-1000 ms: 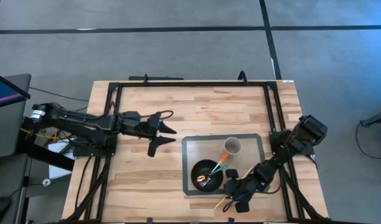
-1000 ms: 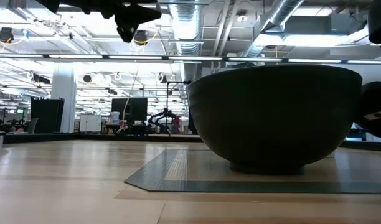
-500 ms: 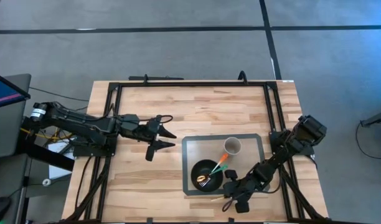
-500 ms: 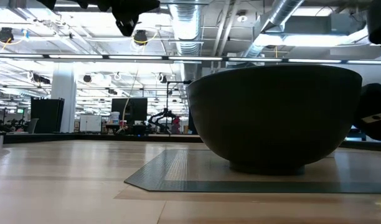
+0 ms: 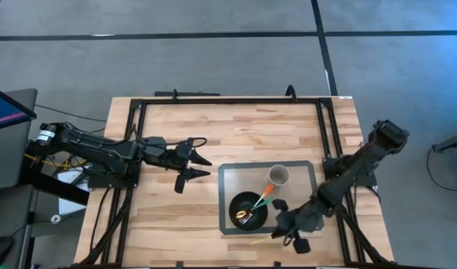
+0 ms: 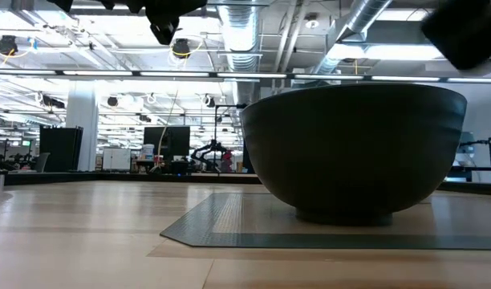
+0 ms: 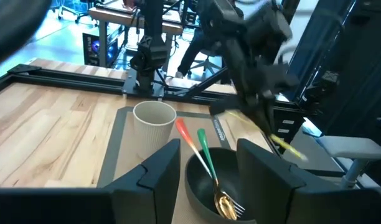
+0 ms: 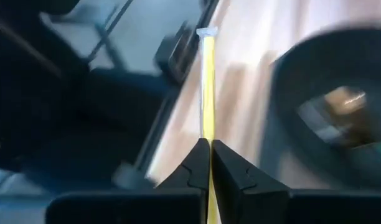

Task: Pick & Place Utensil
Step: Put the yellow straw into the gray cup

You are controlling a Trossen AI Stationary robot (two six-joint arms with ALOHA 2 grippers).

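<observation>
Since the earlier high view: right arm swung outward and raised, its elbow now farther toward the table's right edge, with right gripper lifted just off the front right corner of the grey mat. Clamped tight on a yellow-handled utensil, fingers pressed against the thin handle in the right wrist view, the handle running straight out ahead between them. Seen from the left wrist view as a yellow stick held tilted above the table beside the dark bowl. Faintly visible in the high view as a pale yellow line on the front side of the bowl, near the mat's front edge; whether touching the wood or clear of it cannot be told.

Left gripper unchanged from half a second ago, hovering over bare wooden table to the left of the mat, well apart from it. Partly open, nothing between the fingers, nothing touched.

Inside the bowl: two utensils leaning on the rim toward the cup, one orange-handled, one green-handled, with a gold spoon head and a silver fork head at the bottom. Pale ribbed cup upright on the mat, just behind the bowl and apart from it. From the low view, only the bowl on the mat, filling much of the frame, with a dark blurred part of an arm at the upper right corner.
</observation>
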